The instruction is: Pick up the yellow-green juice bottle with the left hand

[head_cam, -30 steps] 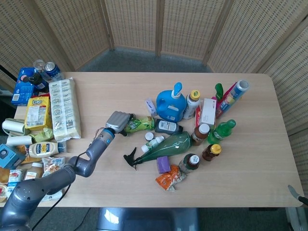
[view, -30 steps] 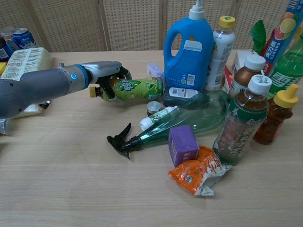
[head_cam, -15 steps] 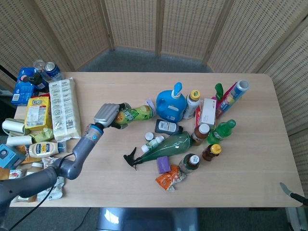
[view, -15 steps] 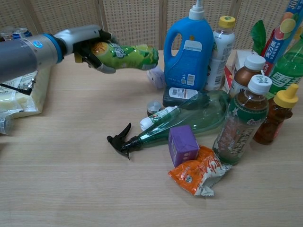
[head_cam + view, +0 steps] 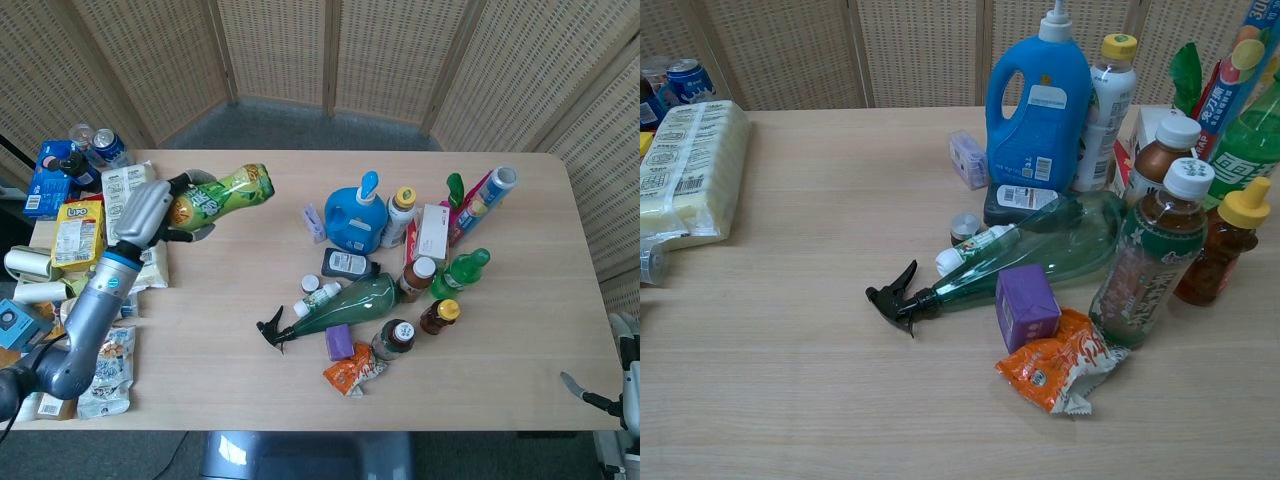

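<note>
Snacks and cans [image 5: 96, 146] crowd the table's [image 5: 240, 330] left edge at 9 o'clock in the head view, with a long cracker pack [image 5: 133, 215] lying beside them.

Left robot hand [image 5: 150, 212] is raised above that pack. Fingers are wrapped round the cap end of the juice bottle [image 5: 215, 195]. Bottle is clear of the table, lying nearly level, base pointing toward 2 o'clock. Chest view shows neither hand nor bottle, with the cracker pack [image 5: 685, 170] and cans at its left side.

Centre-right cluster, head view:
- blue detergent jug [image 5: 355, 215] upright at 12 o'clock of the group, a white bottle with yellow cap [image 5: 398, 215] just beside it at 3 o'clock
- dark flat bottle [image 5: 349, 264] lying in front of the jug
- green spray bottle [image 5: 335, 305] on its side, black trigger pointing to 8 o'clock
- purple box [image 5: 339, 342] touching the sprayer's lower side, orange snack bag [image 5: 353, 370] just below it
- tea bottle, white cap [image 5: 395, 339], upright at 3 o'clock of the box
- small amber bottle, yellow cap [image 5: 439, 316], further right
- green soda bottle [image 5: 460, 272] and brown bottle [image 5: 417, 278] behind these

Right robot hand [image 5: 622, 395]: only a sliver at the frame's lower right edge, fingertips reaching in above the table. Its fingers are spread wide.
</note>
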Motion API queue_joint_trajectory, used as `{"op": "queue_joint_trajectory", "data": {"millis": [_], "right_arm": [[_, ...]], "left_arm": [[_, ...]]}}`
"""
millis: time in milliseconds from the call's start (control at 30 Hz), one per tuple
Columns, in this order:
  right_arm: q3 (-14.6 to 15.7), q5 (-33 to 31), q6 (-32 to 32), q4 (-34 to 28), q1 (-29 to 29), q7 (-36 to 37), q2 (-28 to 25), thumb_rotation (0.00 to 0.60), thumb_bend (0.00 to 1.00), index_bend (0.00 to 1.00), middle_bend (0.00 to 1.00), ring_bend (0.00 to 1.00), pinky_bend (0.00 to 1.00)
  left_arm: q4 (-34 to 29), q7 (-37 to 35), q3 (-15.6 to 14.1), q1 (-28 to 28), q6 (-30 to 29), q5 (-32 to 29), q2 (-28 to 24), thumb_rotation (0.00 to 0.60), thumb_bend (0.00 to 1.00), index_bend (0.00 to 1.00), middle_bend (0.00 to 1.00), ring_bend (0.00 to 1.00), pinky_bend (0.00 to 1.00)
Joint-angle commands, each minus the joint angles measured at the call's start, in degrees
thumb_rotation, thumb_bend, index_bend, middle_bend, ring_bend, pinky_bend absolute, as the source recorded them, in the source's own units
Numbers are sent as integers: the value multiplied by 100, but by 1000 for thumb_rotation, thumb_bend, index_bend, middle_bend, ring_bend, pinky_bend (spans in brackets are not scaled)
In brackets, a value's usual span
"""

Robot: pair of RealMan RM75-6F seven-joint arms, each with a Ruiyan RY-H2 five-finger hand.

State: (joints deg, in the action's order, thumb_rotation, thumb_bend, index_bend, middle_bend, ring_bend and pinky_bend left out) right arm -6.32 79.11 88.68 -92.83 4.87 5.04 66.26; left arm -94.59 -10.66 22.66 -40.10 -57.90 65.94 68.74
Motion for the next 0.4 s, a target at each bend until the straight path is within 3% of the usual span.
{"op": "queue_joint_trajectory", "data": {"millis": [33, 400], "right_arm": [[9, 30, 4, 51, -9, 53, 39, 493, 36, 0, 0, 0, 0], [44, 78, 25, 98, -6, 114, 91, 489, 36, 0, 0, 0, 0]], "left_arm": [[-542, -168, 238, 296, -407, 10, -407, 600, 308, 747, 746, 799, 623], [-975, -379, 329, 491, -752, 113, -737, 600, 304, 741, 740, 797, 613]]}}
